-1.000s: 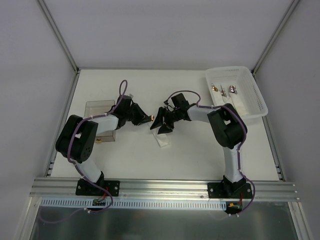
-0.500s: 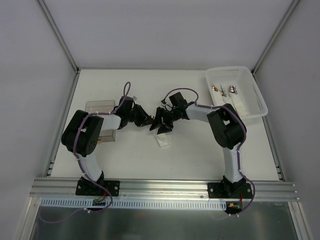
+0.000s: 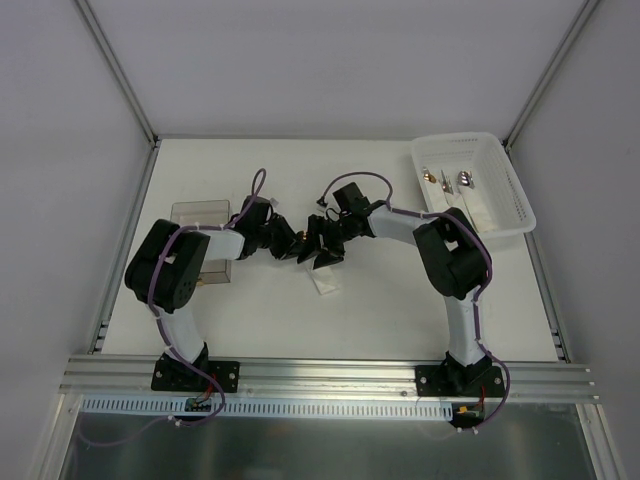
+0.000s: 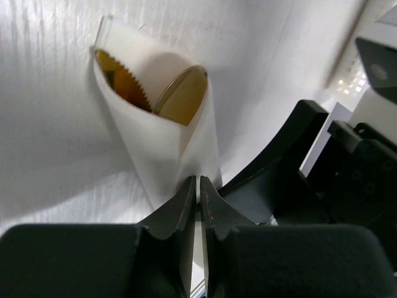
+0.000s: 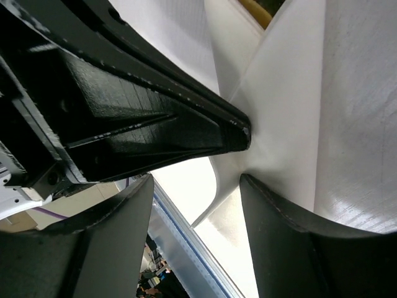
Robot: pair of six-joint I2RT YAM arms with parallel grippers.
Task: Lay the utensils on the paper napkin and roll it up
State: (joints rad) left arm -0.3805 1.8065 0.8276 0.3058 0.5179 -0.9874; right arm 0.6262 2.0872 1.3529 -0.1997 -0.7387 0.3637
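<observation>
Left jaws pinching rolled napkin (image 4: 162, 155) around utensils (image 4: 183, 96), right jaws spread, left arm (image 3: 212, 240) and right arm (image 3: 400, 222) bent inward

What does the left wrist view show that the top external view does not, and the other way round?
Left wrist only: a gold serrated knife blade and spoon bowl inside the rolled napkin, whose end the left gripper pinches. Top external only: more utensils in the white basket, and a clear box. Both: the napkin and the left gripper.
</observation>
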